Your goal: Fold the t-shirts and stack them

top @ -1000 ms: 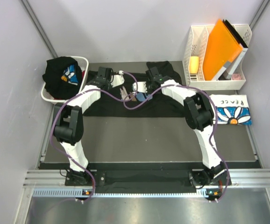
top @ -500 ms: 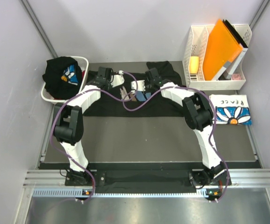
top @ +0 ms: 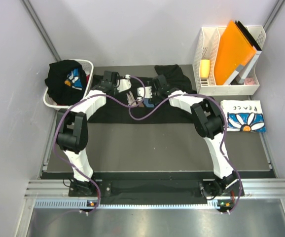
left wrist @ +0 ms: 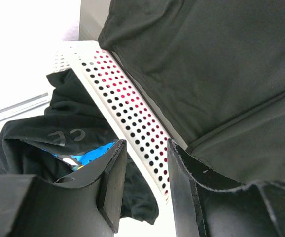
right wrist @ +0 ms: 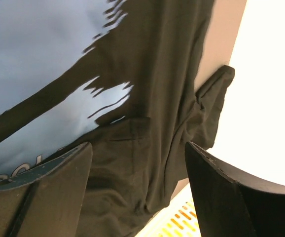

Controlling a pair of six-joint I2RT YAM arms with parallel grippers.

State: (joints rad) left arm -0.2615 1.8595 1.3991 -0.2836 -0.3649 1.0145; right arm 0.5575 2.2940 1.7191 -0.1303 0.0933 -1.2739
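A black t-shirt (top: 119,113) lies spread across the back of the table, its pale blue brush-stroke print (right wrist: 39,54) partly showing. My right gripper (top: 150,94) (right wrist: 137,148) hovers over it with its jaws wide apart and nothing between them. Close to the shirt's left edge, my left gripper (top: 114,83) (left wrist: 145,146) stands part open and empty, beside the basket wall. Another black t-shirt (top: 63,75) (left wrist: 44,128) with a blue print sits bunched in the basket. A folded white t-shirt (top: 243,117) with a blue daisy lies at the right.
The white perforated laundry basket (top: 89,63) (left wrist: 127,123) stands at the back left, close to my left fingers. A white file rack (top: 231,89) holding an orange folder (top: 233,47) occupies the back right corner. Purple cables loop over the shirt.
My right gripper has gone from shut to wide open over the black t-shirt and shifted slightly left. The left arm and gripper have not moved.
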